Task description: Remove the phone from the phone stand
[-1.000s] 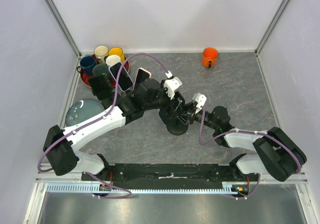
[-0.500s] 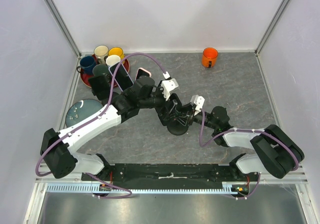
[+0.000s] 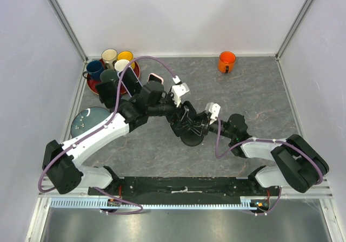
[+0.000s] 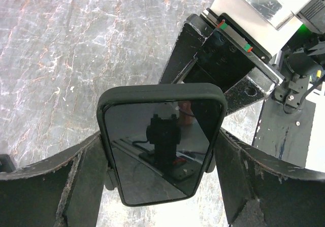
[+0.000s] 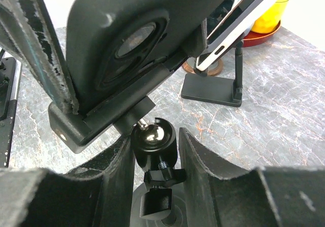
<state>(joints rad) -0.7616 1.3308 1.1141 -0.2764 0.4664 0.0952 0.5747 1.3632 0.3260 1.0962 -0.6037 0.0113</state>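
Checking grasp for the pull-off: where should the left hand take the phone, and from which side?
Its two long edges, from the screen side. The phone sits tilted on the stand, cradle behind its back, so only the edges are free. The left hand pinches them; the right hand holds the stand.

Mugs (image 3: 122, 65), other phone stands (image 5: 210, 94) crowd far-left (table (image 3: 259, 98) beyond right pincer (image 5: 156, 140) lies open).

The black-cased smartphone with a dark glossy screen (image 4: 161, 146) fills the centre of the left wrist view, its screen toward the camera. In the right wrist view its back takes the upper left, tilted and seated in the cradle of the black ball-joint phone stand (image 5: 151, 134), lower centre.
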